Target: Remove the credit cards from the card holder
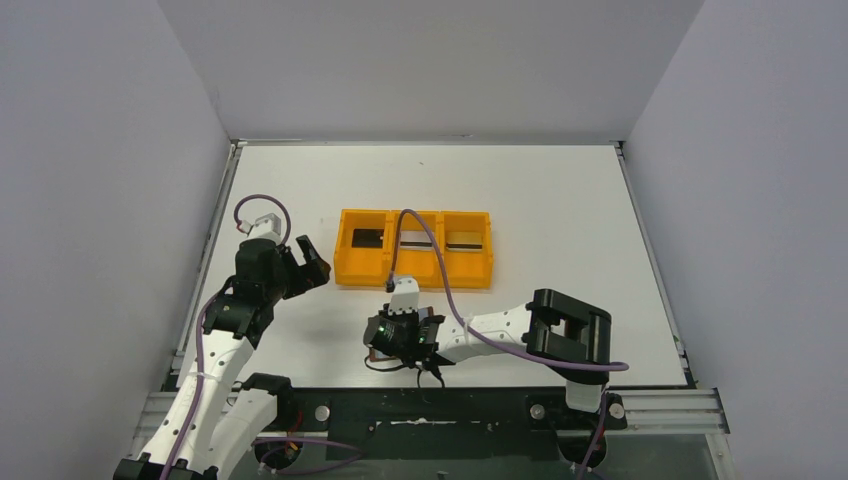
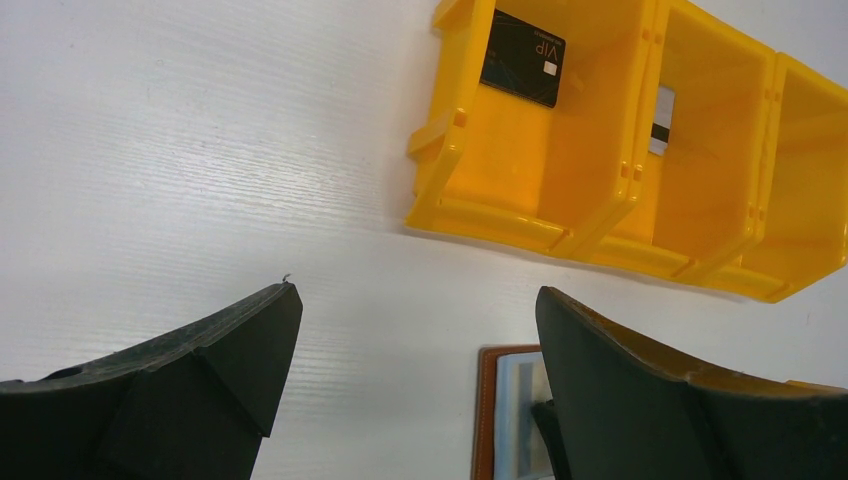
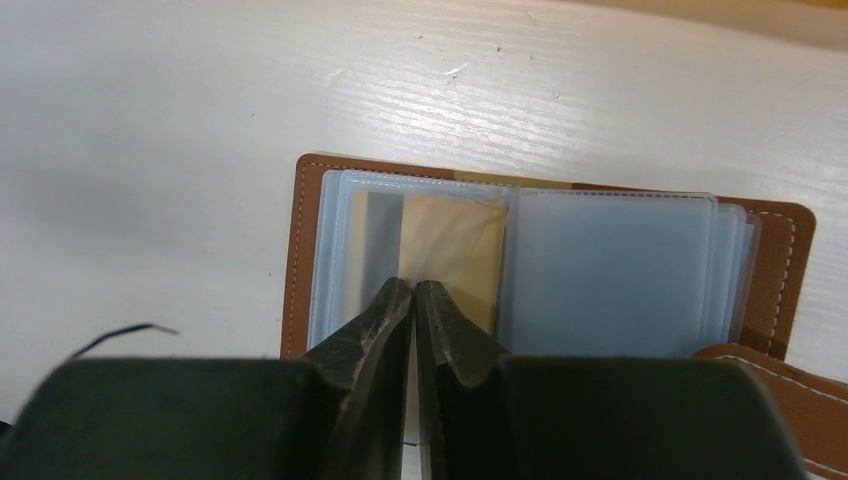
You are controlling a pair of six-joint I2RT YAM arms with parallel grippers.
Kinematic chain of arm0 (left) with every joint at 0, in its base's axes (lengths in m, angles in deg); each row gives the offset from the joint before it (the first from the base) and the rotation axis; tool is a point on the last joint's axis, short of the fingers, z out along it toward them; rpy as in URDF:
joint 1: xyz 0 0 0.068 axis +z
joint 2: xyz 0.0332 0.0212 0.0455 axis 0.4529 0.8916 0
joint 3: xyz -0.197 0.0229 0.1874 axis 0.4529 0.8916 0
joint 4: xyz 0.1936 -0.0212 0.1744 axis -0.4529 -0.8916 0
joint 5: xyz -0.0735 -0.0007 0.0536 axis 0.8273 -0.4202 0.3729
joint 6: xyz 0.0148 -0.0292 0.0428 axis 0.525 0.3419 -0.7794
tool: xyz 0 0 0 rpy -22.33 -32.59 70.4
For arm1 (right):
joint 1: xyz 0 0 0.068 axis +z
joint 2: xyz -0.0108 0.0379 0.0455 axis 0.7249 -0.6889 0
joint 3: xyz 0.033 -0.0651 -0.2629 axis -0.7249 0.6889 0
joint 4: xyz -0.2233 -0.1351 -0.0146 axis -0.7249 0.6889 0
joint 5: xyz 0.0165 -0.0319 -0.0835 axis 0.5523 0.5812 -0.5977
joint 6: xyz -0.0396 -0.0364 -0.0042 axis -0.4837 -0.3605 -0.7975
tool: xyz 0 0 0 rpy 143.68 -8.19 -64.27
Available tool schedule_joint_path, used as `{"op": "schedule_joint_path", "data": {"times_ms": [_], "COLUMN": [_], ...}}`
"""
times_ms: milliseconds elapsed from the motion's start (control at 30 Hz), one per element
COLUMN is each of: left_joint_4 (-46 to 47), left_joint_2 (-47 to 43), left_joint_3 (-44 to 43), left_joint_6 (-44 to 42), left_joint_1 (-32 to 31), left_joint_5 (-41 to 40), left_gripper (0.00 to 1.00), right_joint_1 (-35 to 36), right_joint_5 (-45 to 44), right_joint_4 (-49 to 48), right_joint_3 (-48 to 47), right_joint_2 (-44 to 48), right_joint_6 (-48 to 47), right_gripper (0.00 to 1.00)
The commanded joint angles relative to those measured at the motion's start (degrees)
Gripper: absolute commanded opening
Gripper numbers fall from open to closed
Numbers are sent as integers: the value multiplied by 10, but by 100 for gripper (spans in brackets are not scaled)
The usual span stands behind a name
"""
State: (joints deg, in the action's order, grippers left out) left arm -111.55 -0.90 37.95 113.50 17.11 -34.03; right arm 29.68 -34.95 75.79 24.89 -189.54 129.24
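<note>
Card holder (image 3: 776, 280) — stitched brown leather, translucent plastic sleeves (image 3: 610, 270); tray (image 2: 590, 120) — glossy orange plastic.

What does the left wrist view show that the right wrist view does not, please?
Only the left wrist view: the open left hand, and the orange tray with its compartments, a black card in one. Only the right wrist view: the right hand, fingertips together over the pale pockets, and the snap tab. Both: the card holder, open on the white table, though the left wrist view catches just a corner.
</note>
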Motion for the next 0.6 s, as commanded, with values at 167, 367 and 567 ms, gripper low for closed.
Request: {"op": "schedule_joint_path", "data": {"times_ms": [167, 367, 567], "left_joint_4": [37, 62, 143], "left_joint_2": [-11, -36, -48], "left_joint_3": [-6, 20, 79], "left_joint_6": [-7, 35, 109], "left_joint_1": [-8, -9, -10], "left_joint_5": [11, 108, 280], "left_gripper": [89, 89, 82], "right_joint_1": [-18, -57, -78], "right_joint_5": [12, 98, 150], "right_joint_4": [-40, -166, -259], "right_joint_3": [22, 101, 162], "right_joint_2": [66, 112, 128], "right_joint_6": [-11, -17, 2], "right_gripper": [1, 1, 1]}}
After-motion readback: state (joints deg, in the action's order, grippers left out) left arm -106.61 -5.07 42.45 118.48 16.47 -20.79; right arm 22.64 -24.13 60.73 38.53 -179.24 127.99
